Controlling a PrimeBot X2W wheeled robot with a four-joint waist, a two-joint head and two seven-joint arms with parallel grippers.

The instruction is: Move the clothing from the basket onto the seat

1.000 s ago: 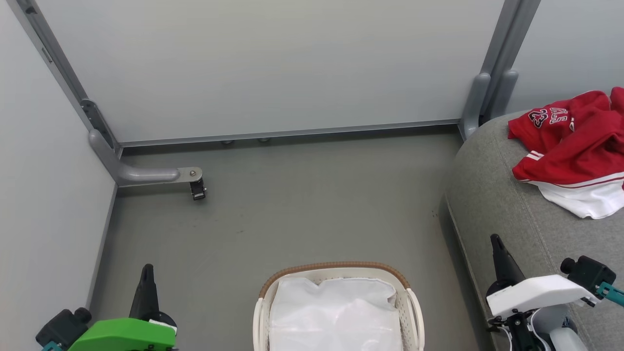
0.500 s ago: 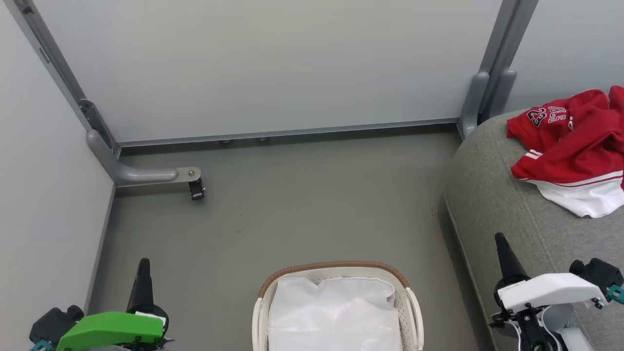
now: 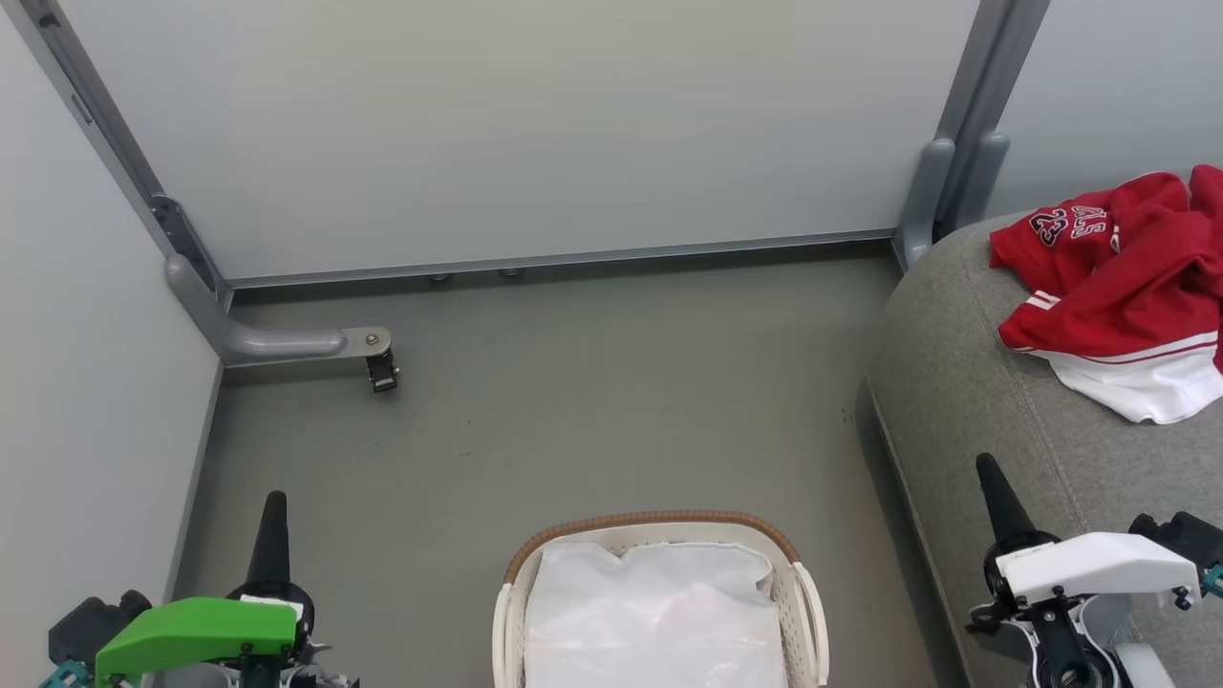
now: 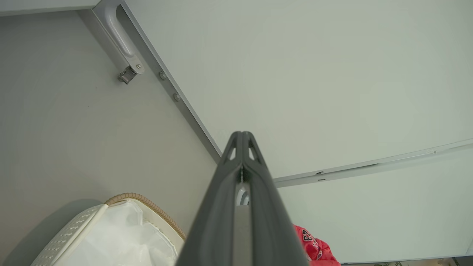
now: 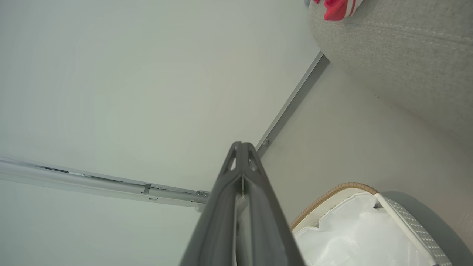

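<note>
Red fabric with white panels and stripes, the clothing [image 3: 1118,287] lies in one crumpled heap on the seat [image 3: 965,401], toward the far right of the head view. A black-and-white number 23 and some lettering face up on its far-left fold, and a white panel hangs toward the near side. How many garments make up the heap cannot be told; the folds run into one another. The single grey upholstered seat has a rounded left edge and a stitched seam running along it.

One basket [image 3: 659,524] stands on the grey floor [image 3: 573,411], well apart from the heap and just left of the seat's edge. Its brown woven-look rim curves round the far end, a white handle shows on each side, and the one white liner [image 3: 659,612] lies rumpled inside it.

Two grippers frame the basket. The left gripper [image 3: 274,506], under a green housing, points up the view over the floor to the basket's left. The right gripper [image 3: 987,473], under a white housing, points the same way over the seat's near edge. Each has its two dark fingers pressed together, tips meeting, with nothing between them, as both wrist views show. Neither touches the basket or the clothing.
</note>
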